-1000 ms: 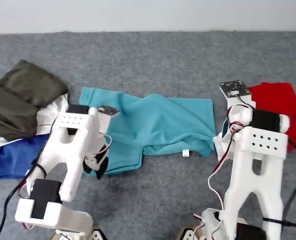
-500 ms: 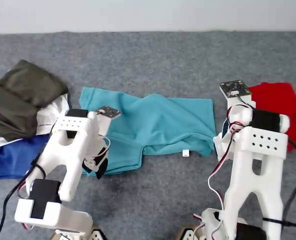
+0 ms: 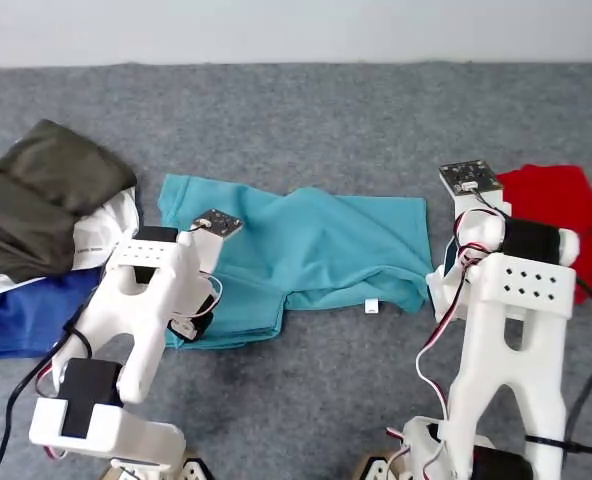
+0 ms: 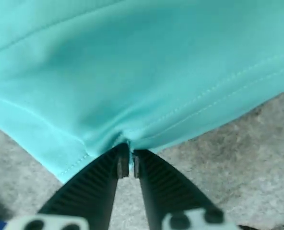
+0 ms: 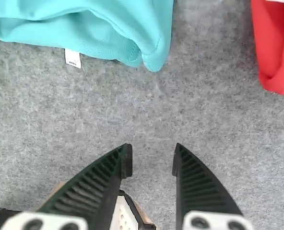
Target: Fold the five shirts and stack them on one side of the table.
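A teal shirt [image 3: 316, 250] lies crumpled across the middle of the grey carpet. My left gripper [image 4: 127, 165] is shut on the teal shirt's [image 4: 132, 72] near hem, at its front left corner [image 3: 191, 330]. A red shirt [image 3: 566, 215] lies folded at the right. At the left edge an olive shirt [image 3: 36, 190] tops a white shirt [image 3: 101, 235] and a blue shirt [image 3: 16, 310]. My right gripper [image 5: 150, 165] hangs open over bare carpet, a little short of the teal shirt's corner [image 5: 151, 57] and the red shirt [image 5: 274, 48].
The grey carpet [image 3: 306, 400] runs to a pale wall [image 3: 296, 30] at the back. Both white arms stand at the front edge, the right one [image 3: 511, 300] between the teal and red shirts. A white label [image 3: 372, 307] shows on the teal shirt's front edge.
My left arm has shifted slightly toward the back and its gripper has come down onto the teal shirt's front left hem. The right arm has kept still.
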Motion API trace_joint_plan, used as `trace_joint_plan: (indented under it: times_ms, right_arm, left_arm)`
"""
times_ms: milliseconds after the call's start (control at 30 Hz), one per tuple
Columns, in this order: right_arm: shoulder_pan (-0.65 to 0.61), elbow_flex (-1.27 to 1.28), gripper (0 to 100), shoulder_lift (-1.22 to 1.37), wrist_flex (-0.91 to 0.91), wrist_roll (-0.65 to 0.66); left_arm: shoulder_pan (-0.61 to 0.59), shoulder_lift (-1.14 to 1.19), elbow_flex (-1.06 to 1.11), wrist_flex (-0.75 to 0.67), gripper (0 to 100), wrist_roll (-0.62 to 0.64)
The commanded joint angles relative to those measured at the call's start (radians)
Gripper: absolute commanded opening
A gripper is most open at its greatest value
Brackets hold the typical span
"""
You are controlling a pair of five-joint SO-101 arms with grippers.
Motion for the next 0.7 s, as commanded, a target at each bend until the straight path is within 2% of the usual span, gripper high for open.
trace_joint_plan:
  times_ms: [0, 167, 300, 467, 667]
  right_arm:
    - [0.004, -0.035, 15.4, -0.018, -0.002, -0.002]
    - [0.004, -0.035, 15.4, -0.018, -0.001, -0.002]
    - [0.004, -0.035, 15.4, -0.018, -0.001, -0.002]
    - [0.004, -0.034, 15.4, -0.018, -0.001, -0.003]
    - [0.004, -0.034, 15.4, -0.018, -0.001, -0.003]
  left_arm:
    - [-0.006, -0.037, 0.002, -0.002, 2, -0.011]
    - [-0.006, -0.037, -0.004, 0.021, 2, -0.009]
    - [-0.005, -0.049, -0.059, 0.133, 2, -0.014]
    - [-0.006, -0.054, -0.209, 0.301, 2, -0.107]
    - [-0.008, -0.051, -0.265, 0.345, 2, -0.178]
